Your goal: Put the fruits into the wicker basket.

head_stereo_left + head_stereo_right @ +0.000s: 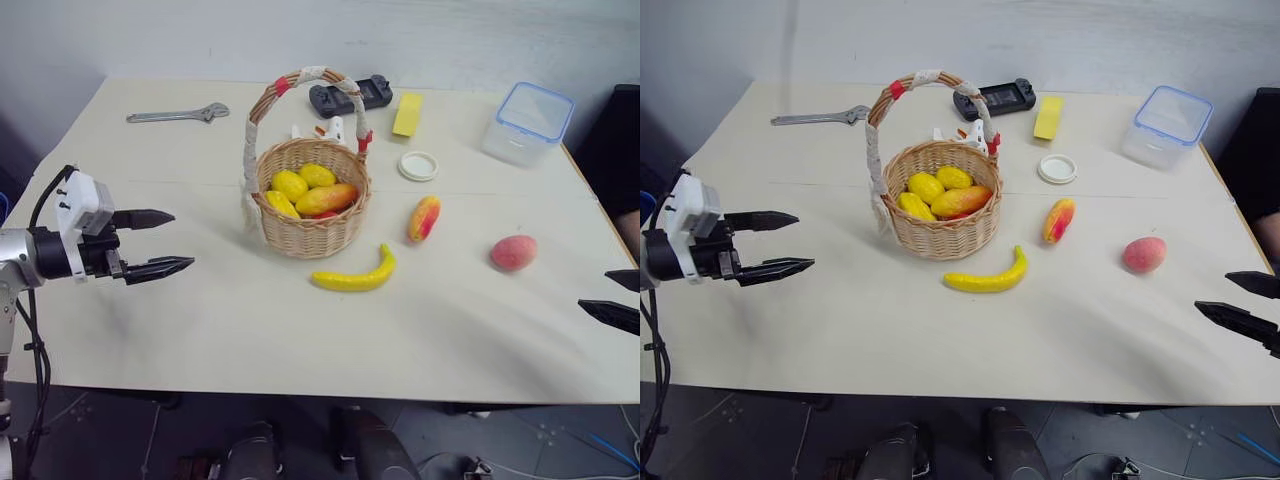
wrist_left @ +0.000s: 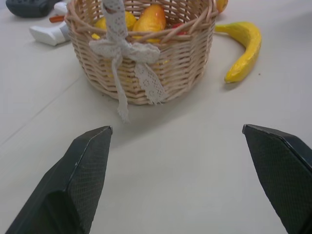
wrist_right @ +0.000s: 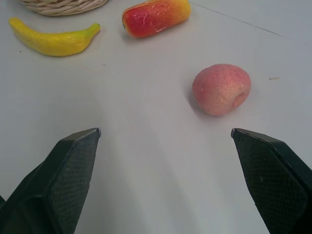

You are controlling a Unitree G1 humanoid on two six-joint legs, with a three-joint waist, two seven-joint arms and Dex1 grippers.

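The wicker basket [image 1: 310, 205] stands mid-table with several yellow and orange fruits inside. A yellow banana [image 1: 355, 277] lies just in front of it. A red-orange mango [image 1: 424, 218] rests to its right, and a pinkish peach [image 1: 513, 252] sits further right. My left gripper [image 1: 165, 242] hovers open over the table's left side, pointing at the basket, with nothing between its fingers. Over the right front edge my right gripper [image 1: 1245, 302] is open and empty, and the peach [image 3: 222, 88] lies a short way ahead of it.
Behind the basket lie a wrench [image 1: 180, 115], a black game controller [image 1: 350, 95], a yellow sponge [image 1: 407, 113], a white lid [image 1: 418, 165] and a small white object [image 1: 318, 131]. A clear blue-rimmed box [image 1: 527, 122] stands at the far right corner.
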